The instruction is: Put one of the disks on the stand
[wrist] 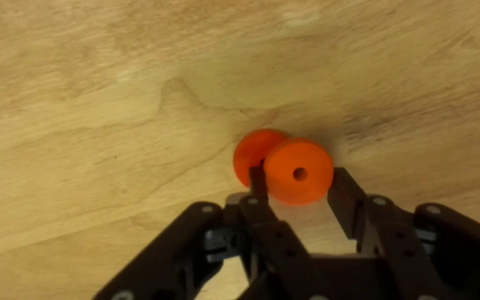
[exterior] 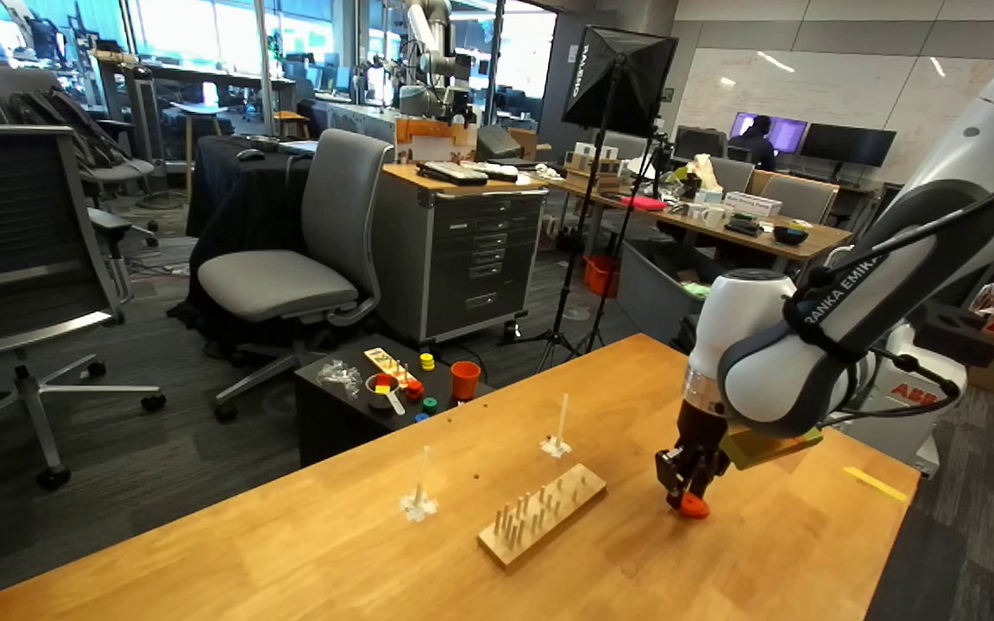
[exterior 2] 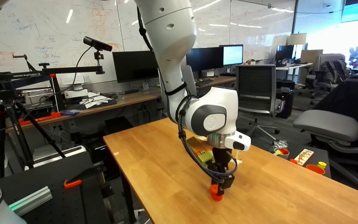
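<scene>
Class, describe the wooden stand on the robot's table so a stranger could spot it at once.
Start with the big wooden table beneath the robot arm. In an exterior view, between the pincer and two upright rods, lies a long, narrow pale stand. Unlike those lone rods, it carries many short pegs.

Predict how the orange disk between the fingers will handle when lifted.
The orange disk looks stiff: no dent shows beside the fingers. Its round rim might let it swivel. It could nudge the lower disk it overlaps in the wrist view.
</scene>
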